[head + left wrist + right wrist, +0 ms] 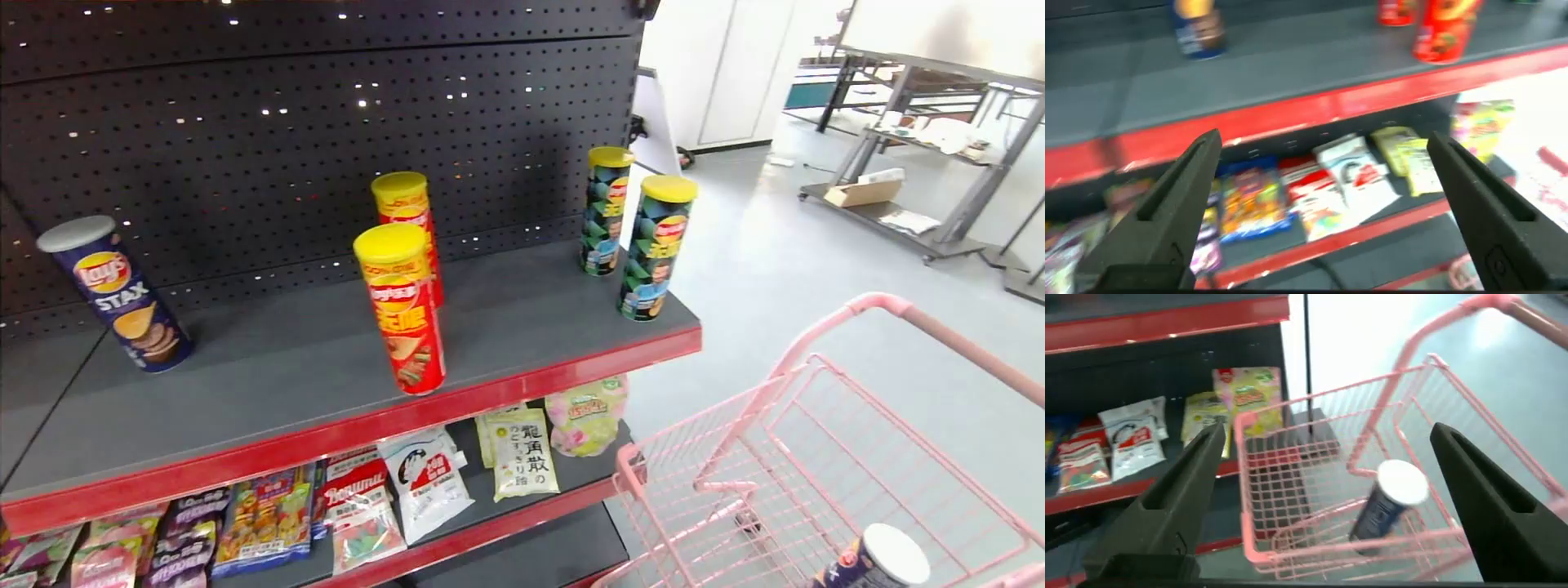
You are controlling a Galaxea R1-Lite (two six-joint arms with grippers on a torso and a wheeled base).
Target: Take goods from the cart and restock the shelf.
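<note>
Right gripper (1331, 514): jaws spread wide, nothing held. Ahead of them, seen through the gap and apart from both fingers, 1 chip can (1386, 508) lay tilted in the cart (1319, 398). The can was a dark blue cylindrical tube with a smooth printed wall and a flat, round white lid. The cart was pink wire mesh with a rounded tubular handle.

Left gripper (1327, 216): jaws wide, empty. Beyond the gap, glossy snack pouches (1347, 184) leaned back on the lower tier. Above them was the shelf (1290, 57) board, matte grey with a glossy red front edge.
</note>
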